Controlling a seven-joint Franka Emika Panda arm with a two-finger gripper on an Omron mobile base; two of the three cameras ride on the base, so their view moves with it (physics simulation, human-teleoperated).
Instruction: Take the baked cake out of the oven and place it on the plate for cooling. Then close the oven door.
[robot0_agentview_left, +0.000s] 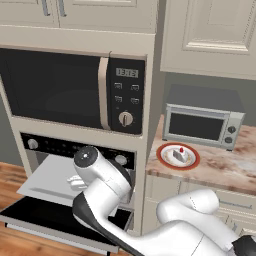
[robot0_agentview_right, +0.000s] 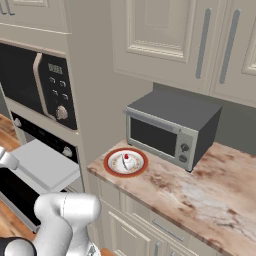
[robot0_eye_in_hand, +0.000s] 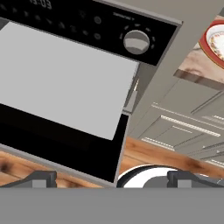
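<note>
The baked cake (robot0_agentview_left: 180, 154), a small white wedge with a red cherry, lies on the red-rimmed plate (robot0_agentview_left: 165, 159) on the counter right of the oven (robot0_agentview_left: 55, 146). From the right base view the cake (robot0_agentview_right: 129, 161) sits at the middle of the plate (robot0_agentview_right: 111, 165). The oven door (robot0_agentview_left: 40, 214) hangs down open, and the grey tray (robot0_agentview_left: 47, 182) is pulled out bare above it. In the hand view my gripper (robot0_eye_in_hand: 114, 179) is open with nothing between its fingertips (robot0_eye_in_hand: 41, 178), hovering over the door (robot0_eye_in_hand: 57, 140) and tray (robot0_eye_in_hand: 61, 83). The plate (robot0_eye_in_hand: 205, 41) shows at the upper right.
A black microwave (robot0_agentview_left: 55, 90) sits above the oven. A silver toaster oven (robot0_agentview_left: 202, 125) stands behind the plate on the marbled counter (robot0_agentview_right: 200, 195). My white arm (robot0_agentview_left: 100, 190) fills the space before the open oven. Wood floor (robot0_eye_in_hand: 166, 157) lies below.
</note>
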